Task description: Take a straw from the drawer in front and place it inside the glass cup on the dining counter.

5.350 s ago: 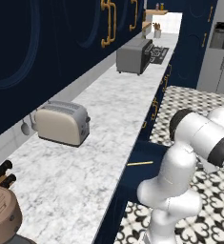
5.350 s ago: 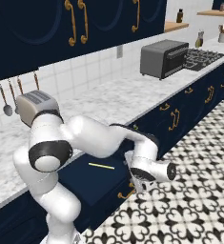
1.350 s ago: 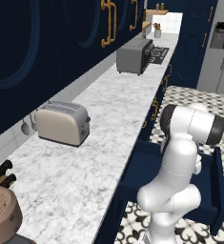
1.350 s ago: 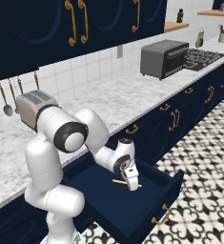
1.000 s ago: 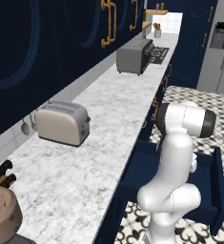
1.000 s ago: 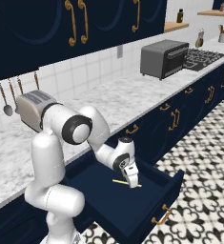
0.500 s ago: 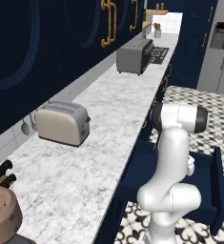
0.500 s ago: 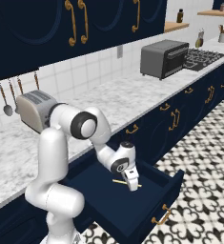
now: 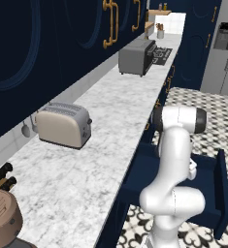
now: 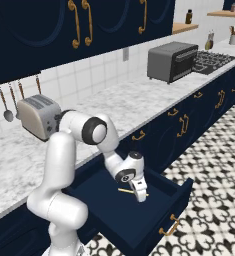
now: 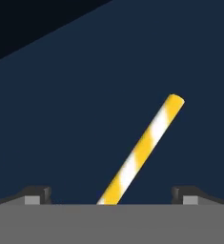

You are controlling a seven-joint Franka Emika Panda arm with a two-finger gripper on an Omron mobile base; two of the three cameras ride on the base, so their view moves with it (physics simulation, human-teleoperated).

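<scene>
— Where are your jaws, and how do they stand?

— My gripper point(image 10: 141, 196) is down inside the pulled-out drawer point(image 10: 154, 216), just above its dark floor. The jaws are spread as wide as they go. In the hand view the two fingertips point(image 11: 36, 193) sit far apart at the bottom corners, one on each side.

— Are they holding anything?

— No. Nothing is pinched, and neither tip touches anything that I can see.

— And the straw?

— The straw point(image 11: 143, 149) lies flat on the drawer floor, striped yellow and white. In the hand view it runs slantwise, from the bottom middle between my fingertips up toward the right. It falls inside the gap between the jaws, with clear space on both sides. From the right base view the straw point(image 10: 125, 190) shows as a thin pale line on the drawer floor, just beside my hand, on the side nearer the counter point(image 10: 104, 107).

— Is the drawer fully out?

— It stands well out from the cabinets, its brass handle point(image 10: 169, 229) facing the patterned floor point(image 10: 214, 190). In the left base view the drawer point(image 9: 224, 186) shows behind my arm.
</scene>
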